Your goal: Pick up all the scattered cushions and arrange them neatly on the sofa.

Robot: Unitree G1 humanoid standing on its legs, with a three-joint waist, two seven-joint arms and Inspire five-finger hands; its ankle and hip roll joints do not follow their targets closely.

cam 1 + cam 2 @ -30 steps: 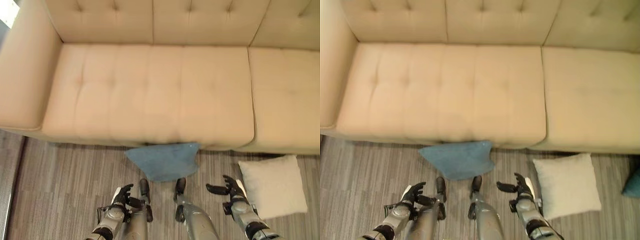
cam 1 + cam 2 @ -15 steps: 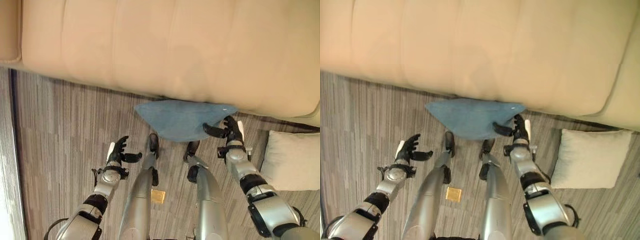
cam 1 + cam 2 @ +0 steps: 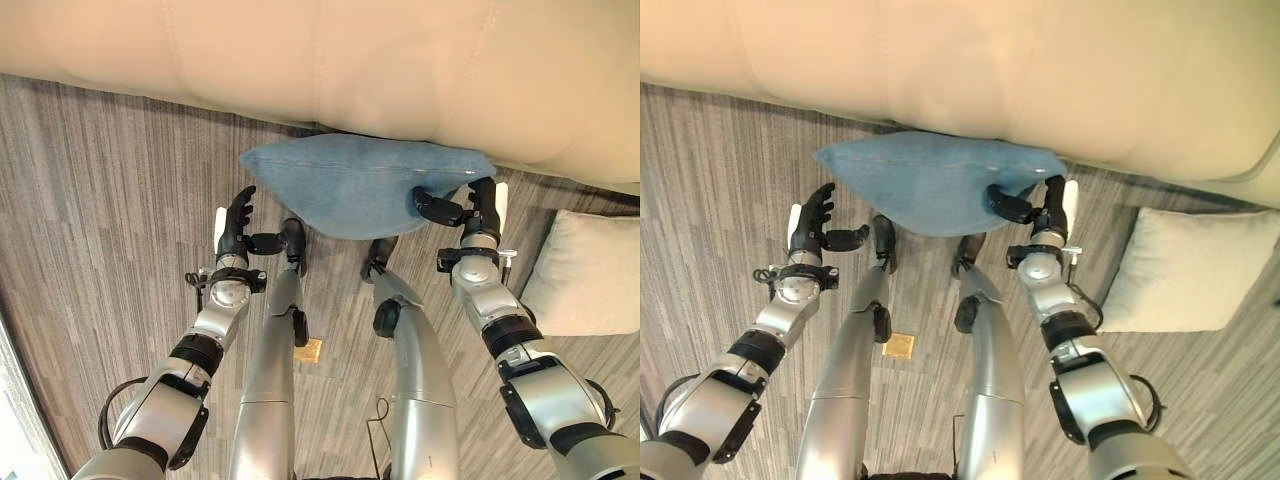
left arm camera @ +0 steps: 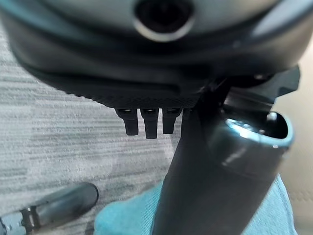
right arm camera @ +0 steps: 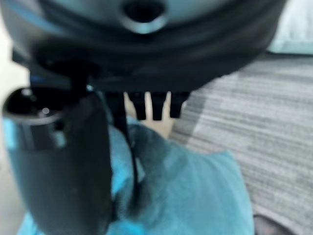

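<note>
Grey striped carpet floor (image 3: pixel 90 200) ran under the long beige tufted sofa (image 3: pixel 400 60). A soft blue fabric cushion (image 3: pixel 350 180) lay at its base, a cream square cushion (image 3: pixel 590 270) beside. One-sided contact risked it slipping: right hand (image 3: pixel 470 205) spread at its corner, left hand (image 3: pixel 238 225) spread, apart.

A grey-brown carpet floor (image 3: pixel 110 190) with fine streaks runs across the scene. On it lies a small square golden-tan tile-like piece (image 3: pixel 309 350), too small to identify, well apart from the floor's pale strip (image 3: pixel 12 420) at the edge.
</note>
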